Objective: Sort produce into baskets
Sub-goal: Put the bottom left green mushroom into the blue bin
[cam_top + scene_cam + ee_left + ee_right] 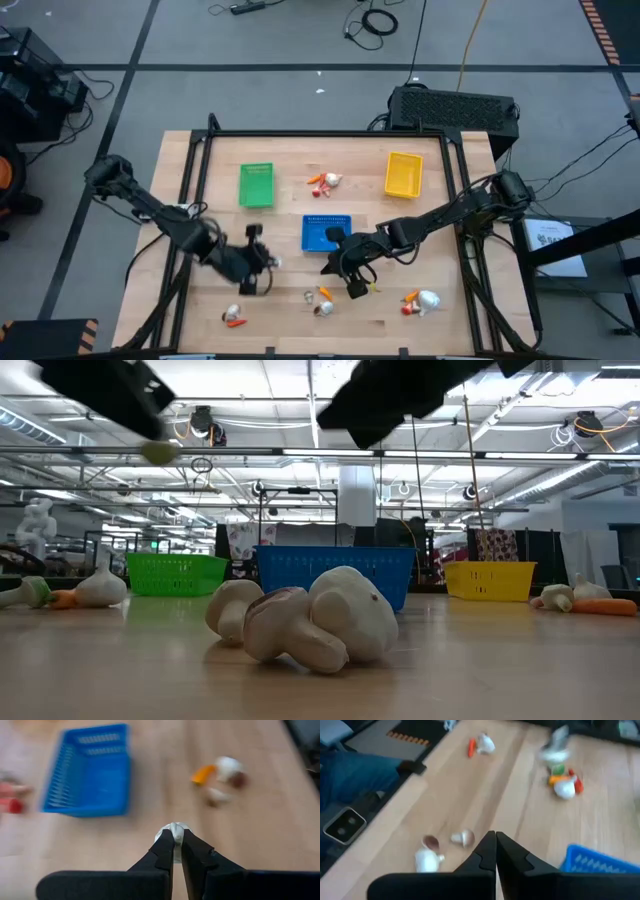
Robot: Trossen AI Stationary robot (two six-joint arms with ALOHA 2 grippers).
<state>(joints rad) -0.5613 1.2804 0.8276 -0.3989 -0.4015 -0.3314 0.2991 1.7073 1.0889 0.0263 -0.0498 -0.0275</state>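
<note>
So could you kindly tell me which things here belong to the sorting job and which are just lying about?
Job:
green basket
blue basket
yellow basket
white bulb held in the left claw
loose produce
right claw, shut and empty

Just lying about:
black box
floor cables

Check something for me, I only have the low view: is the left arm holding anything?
Observer: Yes. In its wrist view the left gripper has its fingers shut on a small white piece.
Operator: Where is it relative to the blue basket?
Observer: From above, it is over bare table beside the blue basket, on the left arm's side, not over it.
Operator: Right arm?
Observer: The right gripper has its fingers shut with nothing between them. From above, it is just off the blue basket's edge, not over it.
</note>
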